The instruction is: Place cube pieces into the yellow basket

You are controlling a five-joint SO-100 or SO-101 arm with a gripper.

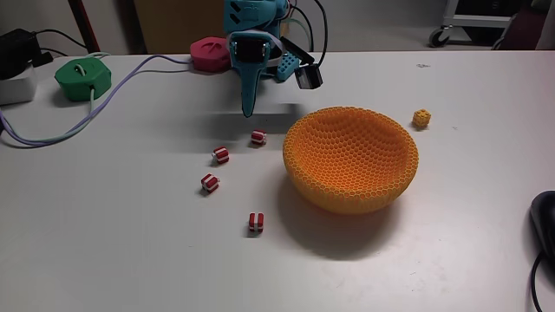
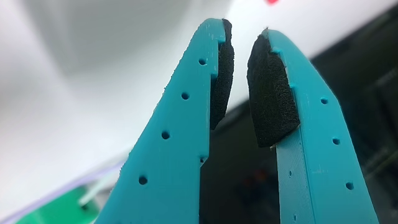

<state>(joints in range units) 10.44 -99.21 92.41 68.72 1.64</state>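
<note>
White table [image 1: 130,251], gripper [image 1: 247,111] nearly closed and empty, hanging above red cubes [image 1: 258,136], yellow basket [image 1: 351,159] to its right

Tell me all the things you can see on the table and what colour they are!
Small cubes: four, red with a white band, left of the basket in the fixed view.
Small cube: one, yellow, behind the basket on the right.
Basket: one, orange-yellow honeycomb mesh, middle of the table, nothing seen inside.
Puck: one, green, back left, a pale cable running from it.
Puck: one, pink, back, by the arm.
Dark object: one, black, right edge, cut off.
Table: one, white.
Pincer: one, teal with black pads, slightly apart, holding nothing, hanging above the table behind the red cubes.
</note>
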